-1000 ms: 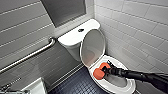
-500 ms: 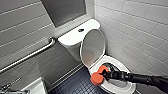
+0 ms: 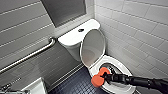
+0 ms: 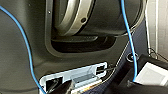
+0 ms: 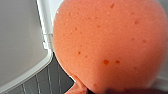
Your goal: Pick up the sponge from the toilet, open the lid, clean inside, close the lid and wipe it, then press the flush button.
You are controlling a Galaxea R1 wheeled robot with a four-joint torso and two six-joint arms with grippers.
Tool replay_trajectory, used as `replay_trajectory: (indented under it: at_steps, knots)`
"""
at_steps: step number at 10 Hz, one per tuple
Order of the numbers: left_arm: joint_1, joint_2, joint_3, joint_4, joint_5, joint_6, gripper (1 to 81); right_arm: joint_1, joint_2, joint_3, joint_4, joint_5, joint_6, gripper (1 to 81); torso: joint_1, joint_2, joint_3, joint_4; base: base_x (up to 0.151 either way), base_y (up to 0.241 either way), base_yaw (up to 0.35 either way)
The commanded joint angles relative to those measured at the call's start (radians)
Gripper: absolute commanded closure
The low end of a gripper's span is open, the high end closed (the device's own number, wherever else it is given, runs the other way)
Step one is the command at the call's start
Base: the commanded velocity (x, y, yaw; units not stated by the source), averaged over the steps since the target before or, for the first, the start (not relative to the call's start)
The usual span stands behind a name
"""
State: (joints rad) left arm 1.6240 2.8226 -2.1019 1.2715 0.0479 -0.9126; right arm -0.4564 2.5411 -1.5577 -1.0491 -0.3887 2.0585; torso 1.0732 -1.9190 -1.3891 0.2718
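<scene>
The white toilet [image 3: 72,37] stands in the corner with its lid [image 3: 92,47] raised against the tank. The dark flush button [image 3: 80,30] sits in the middle of the tank top. My right arm comes in from the right, and my right gripper [image 3: 106,77] is shut on the orange-red sponge [image 3: 99,77]. The sponge is held at the front left rim of the bowl [image 3: 121,66], partly over the opening. In the right wrist view the sponge [image 5: 107,42] is very close, its pores plain to see.
A metal grab bar [image 3: 30,56] runs along the grey left wall. White tiles [image 3: 140,32] cover the wall close to the toilet's right. Dark tiled floor [image 3: 75,85] lies in front, with a white object [image 3: 35,87] at the lower left.
The sponge and my right gripper have shifted slightly along the bowl's front rim, toward the near side. The lid has stayed up.
</scene>
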Motion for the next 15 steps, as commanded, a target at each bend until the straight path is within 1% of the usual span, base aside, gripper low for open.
replay_trajectory:
  at_steps: [1, 4, 6, 7, 9, 10, 11, 12, 15]
  knots:
    - [0.043, -0.014, 0.013, 0.003, 0.041, 0.008, 1.0, 0.058, -0.089, 0.149, -0.019, -0.029, -0.003, 81.1, 0.000, 0.000, 0.000, 0.000, 0.000, 0.000, 0.000]
    - [0.043, -0.014, 0.013, 0.005, 0.041, 0.009, 1.0, 0.020, -0.231, 0.269, -0.037, -0.030, -0.003, 81.1, 0.000, 0.000, 0.000, 0.000, 0.000, 0.000, 0.000]
    - [0.043, -0.015, 0.019, 0.005, 0.040, 0.009, 1.0, -0.002, -0.310, 0.326, -0.043, -0.030, -0.003, 81.1, 0.000, 0.000, 0.000, 0.000, 0.000, 0.000, 0.000]
    - [0.043, -0.017, 0.019, 0.005, 0.040, 0.011, 1.0, -0.021, -0.339, 0.346, -0.049, -0.030, -0.003, 81.1, 0.000, 0.000, 0.000, 0.000, 0.000, 0.000, 0.000]
    - [0.043, -0.021, 0.019, 0.006, 0.040, 0.011, 1.0, -0.072, -0.440, 0.413, -0.060, -0.024, -0.001, 81.1, 0.000, 0.000, 0.000, 0.000, 0.000, 0.000, 0.000]
    - [0.043, -0.024, 0.019, 0.006, 0.035, 0.011, 1.0, -0.094, -0.483, 0.440, -0.063, -0.019, 0.000, 81.1, 0.000, 0.000, 0.000, 0.000, 0.000, 0.000, 0.000]
    - [0.043, -0.030, 0.019, 0.006, 0.009, 0.012, 1.0, -0.117, -0.525, 0.464, -0.074, -0.015, 0.002, 81.1, 0.000, 0.000, 0.000, 0.000, 0.000, 0.000, 0.000]
    - [0.043, -0.037, 0.019, 0.008, -0.003, 0.012, 1.0, -0.132, -0.555, 0.482, -0.080, -0.015, 0.002, 81.1, 0.000, 0.000, 0.000, 0.000, 0.000, 0.000, 0.000]
    - [0.040, -0.055, 0.019, 0.008, -0.005, 0.012, 1.0, -0.196, -0.629, 0.509, -0.100, -0.021, 0.000, 81.1, 0.000, 0.000, 0.000, 0.000, 0.000, 0.000, 0.000]
